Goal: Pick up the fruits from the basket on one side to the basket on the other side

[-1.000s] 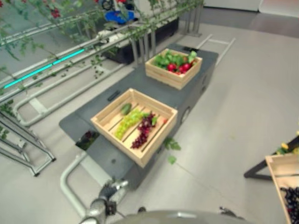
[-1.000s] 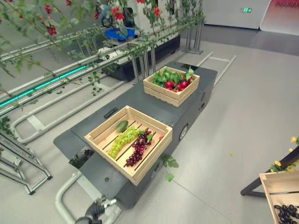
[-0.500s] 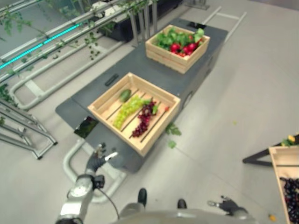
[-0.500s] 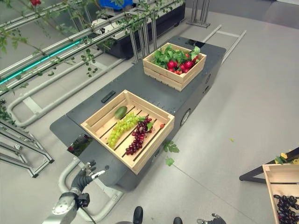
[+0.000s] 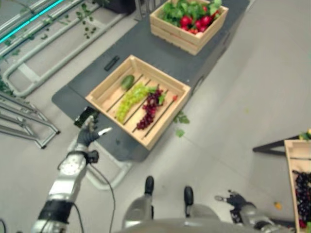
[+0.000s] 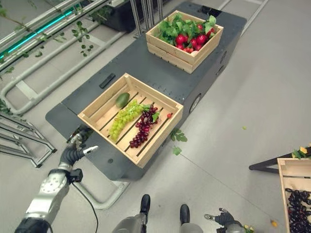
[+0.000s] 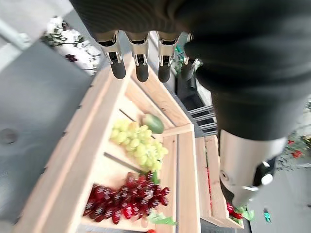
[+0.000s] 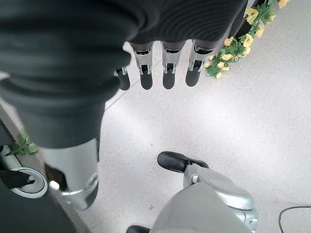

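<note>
lying in the near wooden crate (image 6: 97,107) on the dark grey cart (image 6: 146,68): a green grape bunch (image 6: 122,121), a dark red grape bunch (image 6: 141,131) and a small green fruit (image 6: 122,100). stretching side by side along the crate's slats, both bunches, long axis running from the crate's near left corner toward its far right side, parallel and just beside each other. resting at the far end of the green bunch, close to the crate's far wall, the small green fruit. lying near the red bunch's far end, a green leaf (image 6: 155,116) and a tiny red berry (image 6: 169,115).

hovering at the cart's near left corner, just beside the crate but not touching it, the left hand (image 6: 77,145), fingers (image 7: 141,65) straight and relaxed, holding nothing, pointing toward the crate's near rim.

hanging well above the floor on the right side, the right hand (image 6: 221,217), fingers (image 8: 167,70) extended and loose, empty as well.

standing further along the cart, well apart from the near crate, a second wooden crate (image 6: 167,51) with green leaves and red fruits (image 6: 194,39). showing at the right edge, another crate (image 6: 286,179) with dark grapes (image 6: 299,204) in it, and yellow flowers (image 8: 233,48) near it on the black stand.
</note>
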Controlling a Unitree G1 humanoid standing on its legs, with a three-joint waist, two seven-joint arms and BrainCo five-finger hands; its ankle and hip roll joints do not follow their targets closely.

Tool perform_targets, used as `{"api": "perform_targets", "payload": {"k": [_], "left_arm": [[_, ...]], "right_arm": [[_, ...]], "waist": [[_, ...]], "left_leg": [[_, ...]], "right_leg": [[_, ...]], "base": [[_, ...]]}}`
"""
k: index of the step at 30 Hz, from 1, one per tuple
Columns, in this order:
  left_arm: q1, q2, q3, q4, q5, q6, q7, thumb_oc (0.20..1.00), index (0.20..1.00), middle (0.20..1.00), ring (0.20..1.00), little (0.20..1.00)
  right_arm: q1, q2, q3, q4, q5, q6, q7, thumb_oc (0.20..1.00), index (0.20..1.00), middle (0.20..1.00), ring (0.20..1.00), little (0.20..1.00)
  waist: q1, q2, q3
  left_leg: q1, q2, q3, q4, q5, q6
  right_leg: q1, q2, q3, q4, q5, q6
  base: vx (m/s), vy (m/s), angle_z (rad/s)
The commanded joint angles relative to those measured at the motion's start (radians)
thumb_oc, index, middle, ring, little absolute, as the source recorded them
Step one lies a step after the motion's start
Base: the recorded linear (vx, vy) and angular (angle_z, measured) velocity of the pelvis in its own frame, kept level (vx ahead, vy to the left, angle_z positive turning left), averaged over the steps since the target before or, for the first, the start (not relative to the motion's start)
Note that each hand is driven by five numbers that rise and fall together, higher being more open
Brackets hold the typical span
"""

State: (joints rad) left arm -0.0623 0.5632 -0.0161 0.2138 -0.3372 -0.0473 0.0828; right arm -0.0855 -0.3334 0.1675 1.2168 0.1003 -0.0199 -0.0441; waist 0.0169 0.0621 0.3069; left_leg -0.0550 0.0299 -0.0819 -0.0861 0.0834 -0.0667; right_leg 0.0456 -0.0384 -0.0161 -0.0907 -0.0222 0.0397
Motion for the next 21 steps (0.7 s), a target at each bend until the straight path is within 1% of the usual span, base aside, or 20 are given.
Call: {"api": "perform_targets", "payload": {"k": [1,4,6,7,8,10,11,12,13,14,16,18,19,20,21], "left_arm": [[-0.078,0.064,0.032,-0.047,0.004,-0.054,0.034,1.0,1.0,1.0,1.0,1.0],[-0.13,0.103,0.015,-0.047,0.023,-0.047,0.035,1.0,1.0,1.0,1.0,1.0],[-0.187,0.151,-0.006,-0.033,0.043,-0.039,0.034,1.0,1.0,1.0,1.0,1.0],[-0.19,0.151,-0.008,-0.031,0.043,-0.04,0.034,1.0,1.0,1.0,1.0,1.0],[-0.252,0.189,-0.038,-0.007,0.061,-0.032,0.033,1.0,1.0,1.0,1.0,1.0],[-0.294,0.206,-0.06,0.016,0.066,-0.03,0.034,1.0,1.0,1.0,1.0,1.0],[-0.37,0.242,-0.109,0.066,0.084,-0.019,0.025,1.0,1.0,1.0,1.0,1.0],[-0.423,0.254,-0.146,0.108,0.082,-0.012,0.021,1.0,1.0,1.0,1.0,1.0],[-0.431,0.254,-0.151,0.113,0.081,-0.014,0.021,1.0,1.0,1.0,1.0,1.0],[-0.514,0.278,-0.205,0.17,0.116,-0.007,0.027,1.0,1.0,1.0,1.0,1.0],[-0.601,0.296,-0.272,0.226,0.17,0.001,0.026,1.0,1.0,1.0,1.0,1.0],[-0.656,0.3,-0.321,0.272,0.21,0.007,0.038,1.0,1.0,1.0,1.0,1.0],[-0.656,0.3,-0.322,0.273,0.21,0.006,0.038,1.0,1.0,1.0,1.0,1.0],[-0.708,0.294,-0.363,0.324,0.24,0.015,0.048,1.0,1.0,1.0,1.0,1.0],[-0.733,0.293,-0.381,0.351,0.249,0.018,0.051,1.0,1.0,1.0,1.0,1.0]], "right_arm": [[-0.017,-0.01,0.031,-0.008,0.021,0.005,-0.001,1.0,1.0,1.0,1.0,1.0],[-0.024,-0.011,0.036,-0.007,0.028,0.006,-0.001,1.0,1.0,1.0,1.0,1.0],[-0.029,-0.013,0.042,-0.004,0.031,0.008,0.0,1.0,1.0,1.0,1.0,1.0],[-0.029,-0.012,0.041,-0.004,0.031,0.008,0.0,1.0,1.0,1.0,1.0,1.0],[-0.039,-0.017,0.047,-0.002,0.038,0.009,0.0,1.0,1.0,1.0,1.0,1.0],[-0.043,-0.018,0.049,-0.003,0.041,0.008,0.0,1.0,1.0,1.0,1.0,1.0],[-0.053,-0.023,0.055,-0.001,0.05,0.009,0.0,1.0,1.0,1.0,1.0,1.0],[-0.058,-0.026,0.06,0.001,0.053,0.01,0.0,1.0,1.0,1.0,1.0,1.0],[-0.059,-0.025,0.058,0.001,0.053,0.01,0.0,1.0,1.0,1.0,1.0,1.0],[-0.066,-0.026,0.065,0.003,0.06,0.009,-0.002,1.0,1.0,1.0,1.0,1.0],[-0.07,-0.028,0.066,0.001,0.069,0.008,-0.005,1.0,1.0,1.0,1.0,1.0],[-0.072,-0.027,0.069,0.0,0.078,0.004,-0.01,1.0,1.0,1.0,1.0,1.0],[-0.072,-0.027,0.068,0.0,0.078,0.004,-0.01,1.0,1.0,1.0,1.0,1.0],[-0.076,-0.03,0.071,-0.002,0.088,0.0,-0.016,1.0,1.0,1.0,1.0,1.0],[-0.076,-0.031,0.071,-0.001,0.089,0.0,-0.018,1.0,1.0,1.0,1.0,1.0]], "waist": [[0.003,-0.033,-0.01],[-0.003,-0.031,-0.006],[-0.008,-0.03,-0.001],[-0.007,-0.031,-0.001],[-0.015,-0.027,0.006],[-0.017,-0.025,0.01],[-0.025,-0.019,0.017],[-0.03,-0.015,0.021],[-0.028,-0.016,0.022],[-0.036,-0.01,0.028],[-0.042,-0.006,0.036],[-0.048,-0.001,0.041],[-0.048,-0.001,0.041],[-0.058,0.003,0.05],[-0.059,0.005,0.052]], "left_leg": [[-0.051,-0.059,0.003,0.05,-0.082,0.028],[-0.061,-0.06,0.004,0.052,-0.081,0.028],[-0.067,-0.06,0.005,0.052,-0.078,0.027],[-0.067,-0.06,0.005,0.053,-0.078,0.027],[-0.075,-0.06,0.007,0.053,-0.075,0.026],[-0.08,-0.061,0.007,0.054,-0.073,0.026],[-0.09,-0.062,0.01,0.057,-0.068,0.025],[-0.095,-0.062,0.011,0.057,-0.065,0.024],[-0.096,-0.062,0.011,0.058,-0.065,0.024],[-0.105,-0.064,0.015,0.059,-0.061,0.023],[-0.116,-0.065,0.018,0.062,-0.058,0.023],[-0.125,-0.065,0.023,0.065,-0.055,0.023],[-0.125,-0.065,0.023,0.065,-0.055,0.023],[-0.136,-0.065,0.027,0.069,-0.052,0.023],[-0.141,-0.066,0.029,0.072,-0.052,0.023]], "right_leg": [[-0.136,-0.027,0.003,0.013,0.063,0.078],[-0.146,-0.026,0.006,0.013,0.066,0.077],[-0.153,-0.027,0.006,0.013,0.069,0.078],[-0.153,-0.027,0.006,0.013,0.069,0.078],[-0.164,-0.028,0.008,0.014,0.073,0.079],[-0.17,-0.029,0.009,0.015,0.076,0.079],[-0.182,-0.029,0.011,0.016,0.08,0.079],[-0.189,-0.03,0.011,0.017,0.084,0.08],[-0.189,-0.03,0.01,0.017,0.084,0.08],[-0.2,-0.03,0.011,0.017,0.09,0.081],[-0.211,-0.031,0.013,0.018,0.095,0.082],[-0.221,-0.031,0.016,0.018,0.098,0.083],[-0.221,-0.031,0.017,0.018,0.098,0.083],[-0.233,-0.031,0.021,0.019,0.101,0.084],[-0.238,-0.031,0.023,0.02,0.103,0.084]], "base": [[0.0,0.0,0.0],[0.0,0.0,0.0],[0.0,0.0,0.0],[-0.03,-0.005,-0.01],[0.0,0.0,0.0],[-0.03,0.004,0.0],[-0.04,0.007,0.03],[-0.03,0.006,0.05],[0.0,0.0,0.0],[0.0,0.0,0.0],[-0.02,0.004,-0.01],[-0.02,0.007,-0.06],[-0.03,0.006,-0.15],[-0.02,0.004,-0.13],[-0.03,0.005,-0.11]]}}
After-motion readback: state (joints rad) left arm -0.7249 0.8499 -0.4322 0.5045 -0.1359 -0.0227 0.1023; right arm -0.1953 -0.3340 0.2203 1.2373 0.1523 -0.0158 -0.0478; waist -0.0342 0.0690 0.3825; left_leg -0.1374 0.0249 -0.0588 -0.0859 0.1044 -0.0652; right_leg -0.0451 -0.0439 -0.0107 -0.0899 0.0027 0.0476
